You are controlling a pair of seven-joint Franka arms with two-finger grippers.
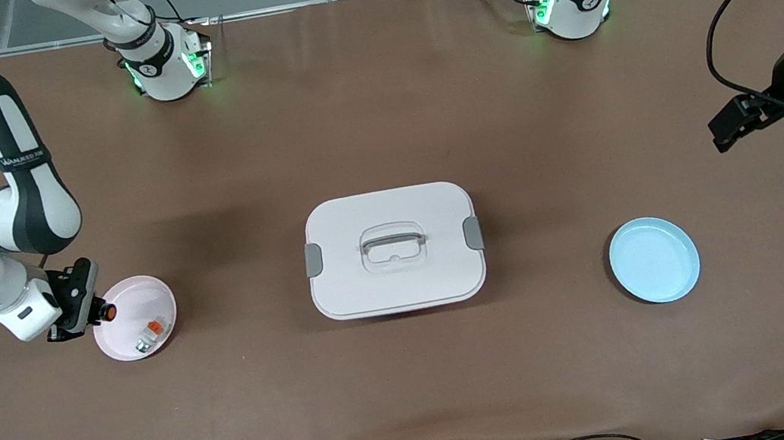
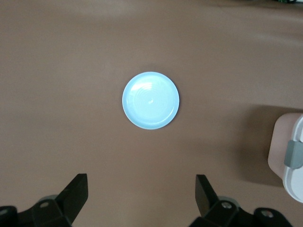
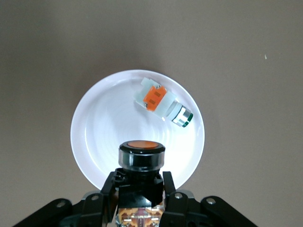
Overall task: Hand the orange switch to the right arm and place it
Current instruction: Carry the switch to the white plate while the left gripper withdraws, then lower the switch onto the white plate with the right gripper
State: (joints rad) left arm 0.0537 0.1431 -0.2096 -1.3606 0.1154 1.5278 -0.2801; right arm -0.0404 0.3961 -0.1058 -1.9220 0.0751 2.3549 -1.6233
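My right gripper (image 1: 92, 312) is shut on the orange switch (image 1: 108, 312), a small black push-button with a round orange cap. It holds it over the rim of the pink plate (image 1: 124, 346) at the right arm's end of the table. In the right wrist view the orange switch (image 3: 141, 156) stands out between the fingers (image 3: 110, 188) over the plate (image 3: 94, 137). My left gripper (image 1: 730, 124) is open and empty, up in the air at the left arm's end; the left wrist view shows its gripper (image 2: 142, 196) wide open above the blue plate (image 2: 150, 100).
A small white-grey piece with an orange tab (image 1: 149, 334) lies in the pink plate, also in the right wrist view (image 3: 162, 103). A white lidded box (image 1: 394, 249) with a handle sits mid-table. The blue plate (image 1: 654, 259) lies toward the left arm's end.
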